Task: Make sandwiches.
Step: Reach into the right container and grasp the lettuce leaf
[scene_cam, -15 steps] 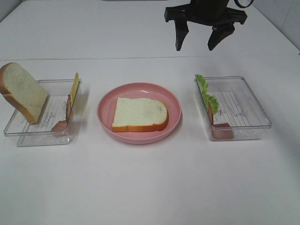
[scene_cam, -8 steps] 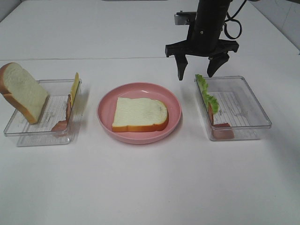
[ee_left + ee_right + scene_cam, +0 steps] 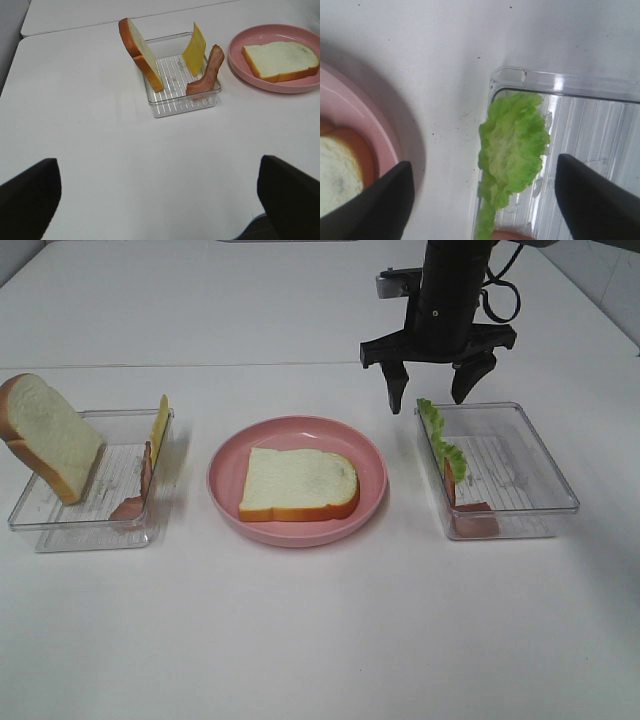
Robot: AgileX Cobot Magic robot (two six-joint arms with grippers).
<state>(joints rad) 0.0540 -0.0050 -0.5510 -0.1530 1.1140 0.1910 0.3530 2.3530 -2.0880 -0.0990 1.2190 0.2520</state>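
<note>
The right tool [image 3: 427, 400] has come lower, wide open and empty, over the frilly green lettuce leaf [image 3: 441, 447] in its clear plastic tray [image 3: 545, 470]; one thick white bread slice [image 3: 298, 483] lies on the round pink plate [image 3: 225, 455]; every other layer awaits.

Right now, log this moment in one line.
right gripper: open, over lettuce in clear tray | left gripper: open, empty | pink plate: one bread slice | next: likely grasp lettuce

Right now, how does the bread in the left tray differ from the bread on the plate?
The tray slice stands tilted on edge; the plate slice lies flat. The tray slice sits in a clear tray, the plate slice on a pink plate. Both are thick white bread.
</note>
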